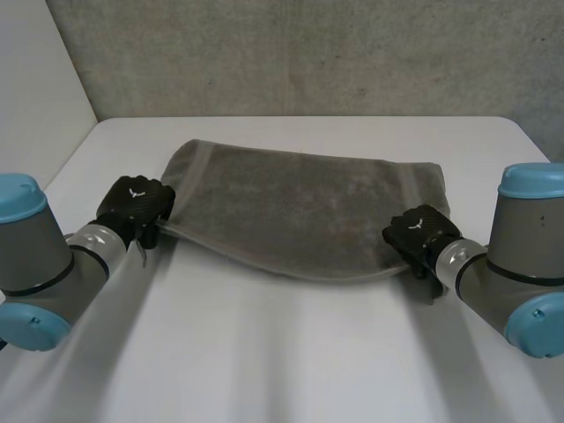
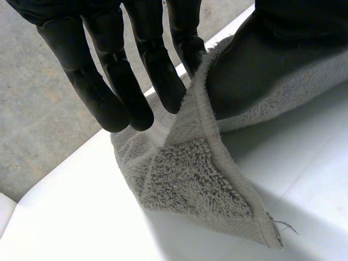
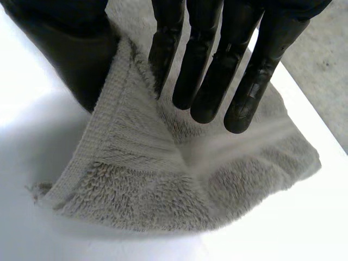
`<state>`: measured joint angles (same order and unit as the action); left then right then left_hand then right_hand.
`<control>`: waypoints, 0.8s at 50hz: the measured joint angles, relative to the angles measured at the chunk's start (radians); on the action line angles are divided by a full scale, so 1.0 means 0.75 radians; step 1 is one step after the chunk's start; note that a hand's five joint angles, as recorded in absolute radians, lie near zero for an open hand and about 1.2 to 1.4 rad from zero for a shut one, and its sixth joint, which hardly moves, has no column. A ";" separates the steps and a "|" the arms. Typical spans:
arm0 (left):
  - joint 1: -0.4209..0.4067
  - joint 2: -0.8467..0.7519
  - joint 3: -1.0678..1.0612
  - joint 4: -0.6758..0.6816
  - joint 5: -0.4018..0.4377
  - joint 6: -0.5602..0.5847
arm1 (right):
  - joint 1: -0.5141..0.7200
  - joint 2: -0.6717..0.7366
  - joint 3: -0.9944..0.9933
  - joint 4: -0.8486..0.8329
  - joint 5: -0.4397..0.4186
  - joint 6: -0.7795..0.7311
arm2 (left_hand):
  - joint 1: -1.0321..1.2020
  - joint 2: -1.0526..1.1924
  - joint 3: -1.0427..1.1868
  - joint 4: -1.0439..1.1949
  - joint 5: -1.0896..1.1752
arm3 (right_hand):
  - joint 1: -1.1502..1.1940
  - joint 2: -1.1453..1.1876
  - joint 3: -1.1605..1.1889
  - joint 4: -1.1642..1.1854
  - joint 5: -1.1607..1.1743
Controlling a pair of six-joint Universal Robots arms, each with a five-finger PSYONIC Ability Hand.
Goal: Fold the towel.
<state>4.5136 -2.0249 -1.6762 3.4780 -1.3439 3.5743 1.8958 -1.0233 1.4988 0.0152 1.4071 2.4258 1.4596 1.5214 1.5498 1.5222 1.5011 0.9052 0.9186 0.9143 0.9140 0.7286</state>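
Left hand [image 2: 114, 87] pinches the fluffy grey towel's [image 1: 300, 211] 9 o'clock corner with straight fingers [image 2: 157, 70] and thumb; right hand [image 3: 217, 76] pinches its 3 o'clock corner the same way.

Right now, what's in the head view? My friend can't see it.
A grey terry towel lies spread on a white table, its two near corners pinched by black robot hands: the left hand at one corner, the right hand at the other.
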 measured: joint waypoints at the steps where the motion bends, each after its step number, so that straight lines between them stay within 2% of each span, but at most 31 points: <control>1: 0.003 0.001 0.001 0.000 0.000 -0.001 | -0.006 0.000 0.008 -0.007 0.021 0.000 | 0.000 0.000 0.000 0.000 0.000 | -0.020 -0.018 -0.017 -0.017 -0.021; 9: 0.009 -0.001 0.001 0.000 -0.002 -0.012 | -0.045 -0.013 0.053 -0.025 0.116 -0.010 | 0.000 0.000 0.000 0.000 -0.001 | -0.034 -0.023 -0.025 -0.029 -0.039; 22: 0.003 -0.002 -0.005 -0.001 -0.002 -0.015 | -0.072 -0.131 0.093 -0.016 0.116 -0.014 | 0.000 0.000 0.000 0.000 -0.001 | -0.095 -0.088 -0.091 -0.092 -0.100; 25: 0.005 -0.002 -0.005 -0.001 -0.003 -0.015 | -0.083 -0.150 0.104 -0.010 0.113 -0.017 | 0.000 0.000 0.000 0.000 -0.001 | 0.057 0.044 0.043 0.047 0.060; 31: 0.006 0.001 -0.004 -0.002 -0.004 -0.014 | -0.093 -0.160 0.115 0.018 0.111 -0.043 | 0.000 0.000 0.000 0.000 -0.001 | 0.550 0.524 0.521 0.526 0.551; 36: 0.008 0.032 0.006 -0.003 -0.007 -0.012 | -0.109 -0.222 0.096 0.068 0.115 -0.109 | 0.000 0.000 0.000 0.000 -0.001 | 0.576 0.544 0.564 0.573 0.587; 40: 0.030 0.131 0.009 -0.001 -0.006 -0.014 | -0.129 -0.383 0.079 0.060 0.093 -0.125 | 0.000 0.000 0.000 0.000 -0.001 | 0.576 0.544 0.564 0.573 0.587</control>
<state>4.5362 -1.9266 -1.6693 3.4769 -1.3483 3.5641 1.7991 -1.3106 1.5582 0.0605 1.4766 2.3320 1.4596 1.5214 1.5498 1.5222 1.5006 1.3369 1.3269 1.3372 1.3440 1.1691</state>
